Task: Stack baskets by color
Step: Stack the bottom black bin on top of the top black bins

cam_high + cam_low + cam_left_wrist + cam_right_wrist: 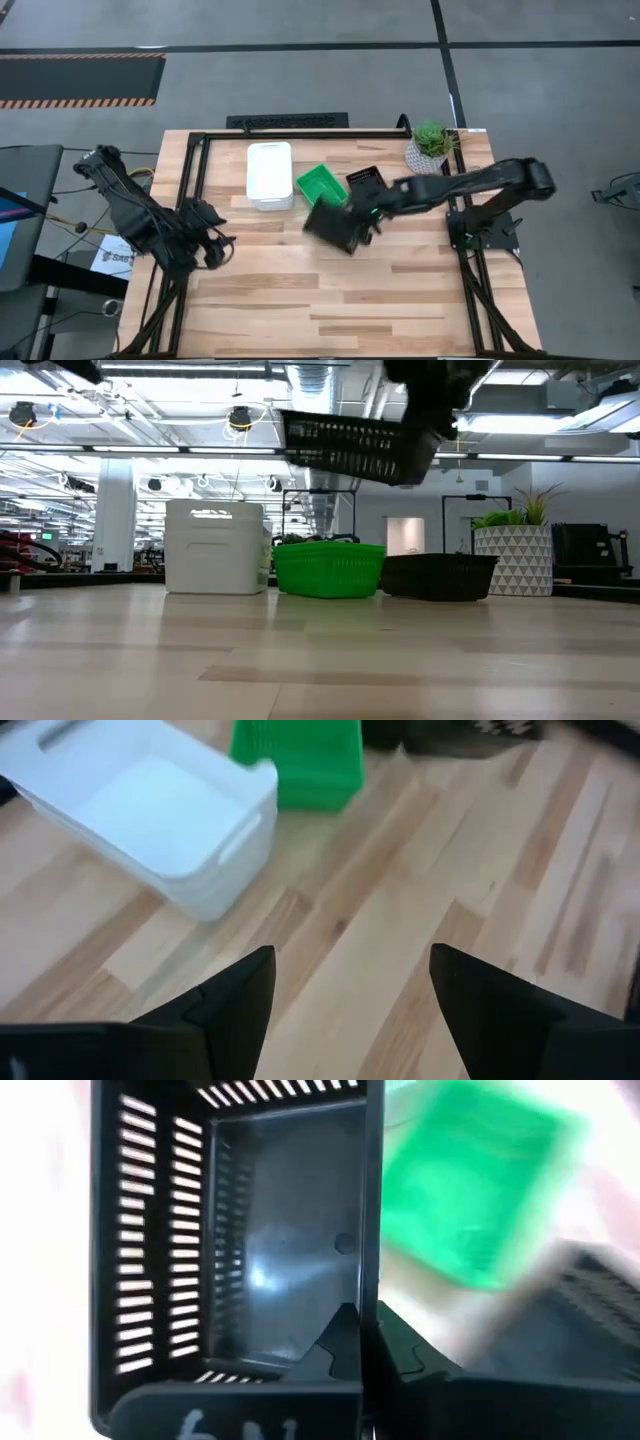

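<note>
Dark jointed arms; black wedge-shaped fingers (235, 1005); cables along left arm.

Blk basket (331, 224) airborne (tilted); white (269, 175), grn (321, 183) tabled.

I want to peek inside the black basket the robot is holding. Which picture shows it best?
The right wrist view: the lifted black slatted plastic basket fills it, showing its bare inside. The high view shows it small, the low view only its side in the air. The left wrist view misses it.
</note>
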You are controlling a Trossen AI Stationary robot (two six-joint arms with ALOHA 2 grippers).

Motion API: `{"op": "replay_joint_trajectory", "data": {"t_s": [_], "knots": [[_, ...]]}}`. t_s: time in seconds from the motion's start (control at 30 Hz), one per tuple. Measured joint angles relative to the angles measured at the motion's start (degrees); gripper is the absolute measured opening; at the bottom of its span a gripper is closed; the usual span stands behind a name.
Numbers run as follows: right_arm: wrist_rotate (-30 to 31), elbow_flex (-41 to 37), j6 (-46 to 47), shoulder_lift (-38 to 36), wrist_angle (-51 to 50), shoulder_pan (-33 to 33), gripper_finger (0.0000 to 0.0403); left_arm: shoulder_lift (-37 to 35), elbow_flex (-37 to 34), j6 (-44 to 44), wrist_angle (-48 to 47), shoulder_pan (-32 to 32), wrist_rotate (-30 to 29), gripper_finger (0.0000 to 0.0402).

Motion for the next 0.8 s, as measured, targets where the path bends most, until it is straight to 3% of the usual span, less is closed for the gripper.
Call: {"op": "replay_joint_trajectory", "data": {"t_s": [0.13, 0.33, 0.53, 0.8], "knots": [[9.48, -5.80, 10.36, -7.97, -2.00, -3.12, 0.0006, -4.60, 0.00, -0.12, 0.00, 0.02, -3.72, 0.0254], [8.08, -20.29, 27.79, -15.51, -4.54, -10.18, 0.0005, -8.63, 0.00, -0.13, 0.07, 0.02, -6.74, 0.0254], [2.62, -29.58, 26.90, -21.04, 6.94, -14.98, 0.0005, -9.65, 0.00, -0.15, 0.11, 0.02, -6.95, 0.0254], [-4.37, -29.86, 20.01, -20.19, 9.45, -22.24, 0.0006, -9.57, 0.00, -0.15, 0.15, 0.02, -6.93, 0.0254]]}}
